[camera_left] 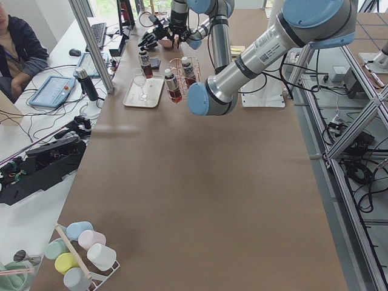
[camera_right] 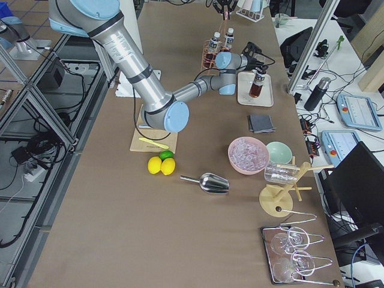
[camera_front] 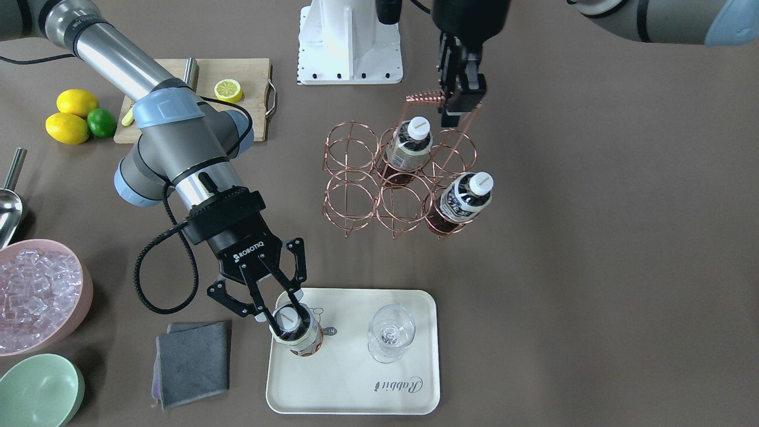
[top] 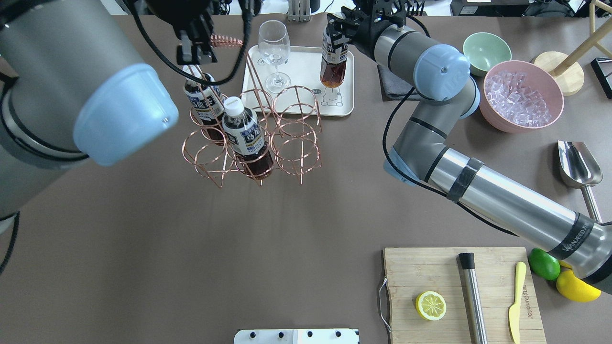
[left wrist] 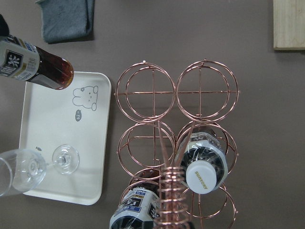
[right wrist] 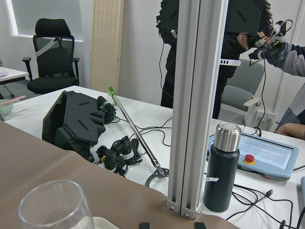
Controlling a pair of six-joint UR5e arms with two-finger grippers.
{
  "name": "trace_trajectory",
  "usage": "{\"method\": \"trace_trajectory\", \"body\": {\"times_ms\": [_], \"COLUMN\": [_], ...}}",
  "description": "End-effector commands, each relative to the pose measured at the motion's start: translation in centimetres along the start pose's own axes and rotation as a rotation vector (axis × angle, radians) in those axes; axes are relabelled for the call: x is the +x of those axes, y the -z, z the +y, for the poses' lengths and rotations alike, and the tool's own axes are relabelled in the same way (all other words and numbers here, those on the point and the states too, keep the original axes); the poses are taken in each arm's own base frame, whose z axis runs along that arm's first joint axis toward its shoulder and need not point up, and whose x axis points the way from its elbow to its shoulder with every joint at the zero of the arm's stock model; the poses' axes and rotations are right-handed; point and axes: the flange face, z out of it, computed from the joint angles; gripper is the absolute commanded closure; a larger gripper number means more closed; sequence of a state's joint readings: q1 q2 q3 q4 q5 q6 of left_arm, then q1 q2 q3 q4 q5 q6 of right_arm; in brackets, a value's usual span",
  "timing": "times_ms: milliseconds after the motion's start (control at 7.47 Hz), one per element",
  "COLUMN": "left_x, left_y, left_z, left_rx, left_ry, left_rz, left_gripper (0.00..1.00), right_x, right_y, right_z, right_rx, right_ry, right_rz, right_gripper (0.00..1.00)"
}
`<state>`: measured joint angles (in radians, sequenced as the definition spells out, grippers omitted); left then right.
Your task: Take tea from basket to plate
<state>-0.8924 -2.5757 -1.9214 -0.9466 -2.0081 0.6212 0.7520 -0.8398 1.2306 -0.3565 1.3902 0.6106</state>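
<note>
The basket (camera_front: 351, 172), a copper wire rack of six rings, hangs in the air from my left gripper with two tea bottles (camera_front: 409, 145) (camera_front: 462, 198) in it. My left gripper (camera_front: 453, 115) is over it, shut on the end of the coiled handle (camera_front: 424, 96). My right gripper (camera_front: 287, 311) is shut on the neck of a third tea bottle (top: 333, 57), tilted over the bear corner of the cream plate (camera_front: 356, 379). I cannot tell whether its base touches the plate. From the left wrist this bottle (left wrist: 38, 67) shows at the plate's (left wrist: 47, 124) corner.
A stemmed glass (camera_front: 390, 333) stands on the plate beside the held bottle. A grey cloth (camera_front: 193, 362), a pink bowl of ice (camera_front: 83, 279) and a mint bowl (camera_front: 38, 388) lie beside the plate. A cutting board (camera_front: 249, 71), lemons (camera_front: 71, 115) and a scoop (camera_front: 9, 207) lie near the robot.
</note>
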Motion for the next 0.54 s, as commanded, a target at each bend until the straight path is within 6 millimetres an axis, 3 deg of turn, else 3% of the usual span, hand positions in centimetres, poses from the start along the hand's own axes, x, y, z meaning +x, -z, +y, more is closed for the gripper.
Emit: {"method": "trace_trajectory", "body": {"times_ms": [0, 402], "left_x": [-5.6, -9.6], "left_y": [1.4, 1.5], "left_z": [10.4, 24.3], "left_rx": [-0.034, -0.091], "left_ry": [-0.018, -0.059], "left_rz": [0.014, 0.036], "left_gripper": [1.0, 1.0], "right_x": [-1.6, -1.8], "right_y": [-0.8, -0.7], "right_z": [2.5, 2.6], "right_rx": [-0.012, -0.015], "right_ry": [0.004, 0.011], "right_rz": [0.02, 0.016], "right_gripper": [1.0, 1.0]}}
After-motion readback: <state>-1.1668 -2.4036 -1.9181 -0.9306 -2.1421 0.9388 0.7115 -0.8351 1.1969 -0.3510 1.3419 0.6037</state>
